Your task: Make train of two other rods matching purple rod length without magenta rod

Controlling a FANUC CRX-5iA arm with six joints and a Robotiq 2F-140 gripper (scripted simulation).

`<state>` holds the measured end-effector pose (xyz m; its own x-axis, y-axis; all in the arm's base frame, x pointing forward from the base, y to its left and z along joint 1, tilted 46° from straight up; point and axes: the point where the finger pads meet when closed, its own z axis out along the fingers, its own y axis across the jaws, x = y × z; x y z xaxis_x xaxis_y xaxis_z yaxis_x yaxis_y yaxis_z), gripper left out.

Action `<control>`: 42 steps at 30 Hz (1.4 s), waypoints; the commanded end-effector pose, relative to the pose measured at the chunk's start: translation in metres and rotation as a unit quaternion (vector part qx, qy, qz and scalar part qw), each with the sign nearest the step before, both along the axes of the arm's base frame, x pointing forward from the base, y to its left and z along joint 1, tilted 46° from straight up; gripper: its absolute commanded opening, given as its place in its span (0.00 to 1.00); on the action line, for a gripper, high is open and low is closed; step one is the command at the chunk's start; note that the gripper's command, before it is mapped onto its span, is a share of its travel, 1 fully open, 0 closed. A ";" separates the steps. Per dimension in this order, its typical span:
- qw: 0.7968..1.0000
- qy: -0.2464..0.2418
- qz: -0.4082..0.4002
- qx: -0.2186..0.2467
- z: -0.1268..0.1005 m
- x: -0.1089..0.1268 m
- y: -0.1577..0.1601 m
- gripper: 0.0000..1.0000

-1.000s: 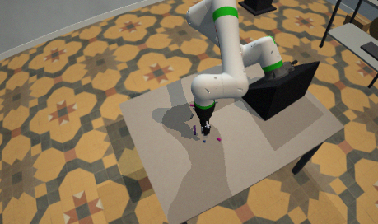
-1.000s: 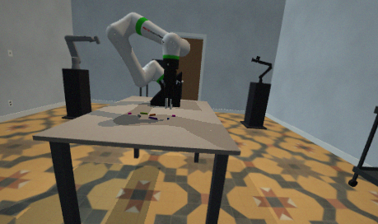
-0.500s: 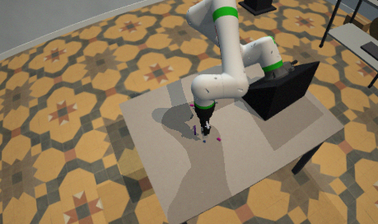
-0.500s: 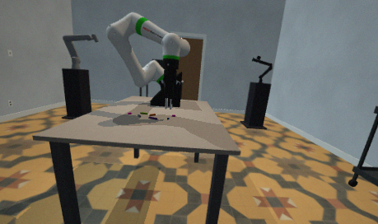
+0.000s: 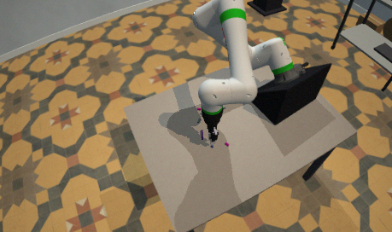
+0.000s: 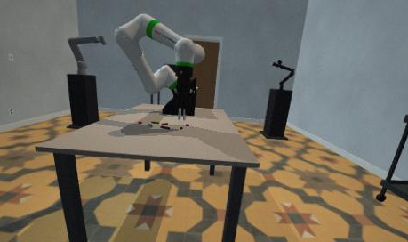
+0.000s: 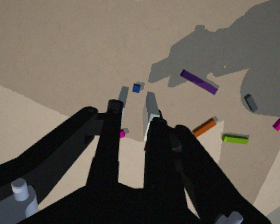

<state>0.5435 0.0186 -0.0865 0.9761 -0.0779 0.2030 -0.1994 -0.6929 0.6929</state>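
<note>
pincer [image 7: 134,112] is partly open with nothing in it, hanging above the tabletop [image 5: 263,162]. blue rod [image 7: 136,87] sits just past its fingertips, purple rod [image 7: 199,82] nearby

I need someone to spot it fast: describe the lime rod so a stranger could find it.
Start at the long purple rod in the wrist view. Below it, toward the right edge, an orange rod lies tilted; the lime rod lies just right of that, the only bright yellow-green piece.
</note>
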 end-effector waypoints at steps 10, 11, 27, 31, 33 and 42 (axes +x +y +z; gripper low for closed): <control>1.000 0.000 0.000 0.000 -0.013 0.002 -0.013 0.15; 1.000 0.000 0.000 0.000 -0.014 0.002 -0.014 0.15; 1.000 0.000 0.000 0.000 -0.025 0.003 -0.025 0.15; 1.000 0.000 0.000 0.000 -0.026 0.003 -0.027 0.15; 1.000 0.000 0.000 0.000 -0.026 0.003 -0.027 0.15; 1.000 0.000 0.000 0.000 -0.027 0.003 -0.027 0.15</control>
